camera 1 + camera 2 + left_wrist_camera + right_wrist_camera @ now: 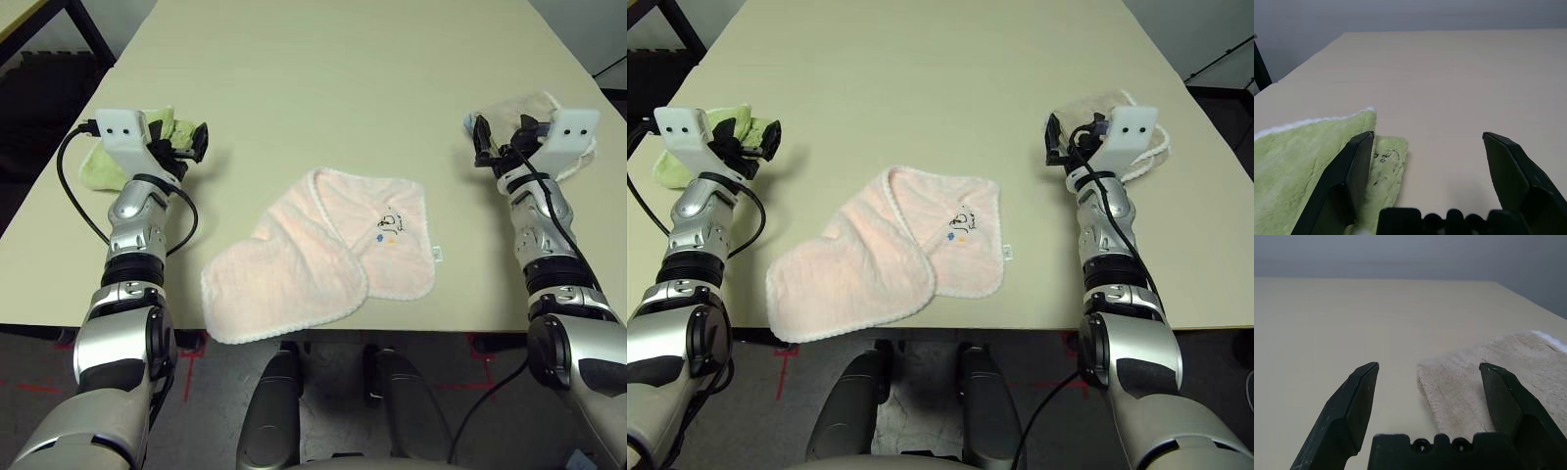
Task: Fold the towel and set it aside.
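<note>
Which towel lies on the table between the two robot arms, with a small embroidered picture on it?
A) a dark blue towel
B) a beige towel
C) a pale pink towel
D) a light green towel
C: the pale pink towel lies between the arms, its small embroidered picture facing up.

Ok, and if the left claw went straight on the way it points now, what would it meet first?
Probably nothing: between the left claw's open fingers the table looks free ahead as far as the picture shows. The green towel lies off beside that line, though depth is unclear.
</note>
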Controlling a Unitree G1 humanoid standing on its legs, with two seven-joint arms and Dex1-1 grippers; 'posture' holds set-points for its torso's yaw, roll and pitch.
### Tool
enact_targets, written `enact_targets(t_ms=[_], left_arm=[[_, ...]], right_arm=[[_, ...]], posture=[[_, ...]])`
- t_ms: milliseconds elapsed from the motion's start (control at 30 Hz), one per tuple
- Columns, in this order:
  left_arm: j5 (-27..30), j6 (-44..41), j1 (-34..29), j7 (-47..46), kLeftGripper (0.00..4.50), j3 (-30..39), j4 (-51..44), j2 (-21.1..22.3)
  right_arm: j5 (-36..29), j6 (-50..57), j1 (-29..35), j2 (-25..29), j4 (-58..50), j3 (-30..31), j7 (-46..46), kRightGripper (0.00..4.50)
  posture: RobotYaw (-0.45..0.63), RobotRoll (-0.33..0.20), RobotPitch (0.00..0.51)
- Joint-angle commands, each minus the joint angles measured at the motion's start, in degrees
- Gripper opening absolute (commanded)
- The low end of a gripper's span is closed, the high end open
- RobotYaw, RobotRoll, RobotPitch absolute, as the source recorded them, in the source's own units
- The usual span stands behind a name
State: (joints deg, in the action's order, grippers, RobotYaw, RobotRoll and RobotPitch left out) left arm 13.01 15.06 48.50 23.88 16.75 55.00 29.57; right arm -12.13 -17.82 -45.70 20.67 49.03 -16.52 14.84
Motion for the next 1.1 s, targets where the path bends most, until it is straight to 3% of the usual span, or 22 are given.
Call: enact_targets(t_ms=[33, 267, 500, 700, 1100], left_arm=[[-0.2, 0.8, -0.1, 1.8, 4.50, 0.3, 1.6, 1.6], [0.1, 0.6, 1.3, 9.4, 4.50, -0.6, 3.2, 3.2], [4.2, -7.4, 4.5, 33.6, 4.50, -2.9, 0.6, 3.2], [-1.8, -9.0, 5.8, 56.3, 4.50, -12.9, 1.9, 8.8], [-1.2, -8.0, 4.8, 62.8, 4.50, -13.8, 0.4, 9.7]], right_arm=[[0.4, 0.7, 1.0, -1.2, -1.1, 0.6, -0.9, 4.46], [0.3, 1.0, -0.7, -1.3, 0.6, 0.8, 0.7, 4.46], [0.0, 1.4, -1.0, 2.0, 0.6, 0.6, 5.3, 4.46], [0.2, 3.1, -0.7, 3.3, -1.7, 1.6, 9.1, 4.46], [-1.5, 13.7, -3.1, 5.9, -6.8, 6.1, 24.7, 4.46]], posture=[[0.03, 0.000, 0.198], [0.06, 0.000, 0.192], [0.02, 0.000, 0.218], [-0.02, 0.000, 0.204], [-0.02, 0.000, 0.189]])
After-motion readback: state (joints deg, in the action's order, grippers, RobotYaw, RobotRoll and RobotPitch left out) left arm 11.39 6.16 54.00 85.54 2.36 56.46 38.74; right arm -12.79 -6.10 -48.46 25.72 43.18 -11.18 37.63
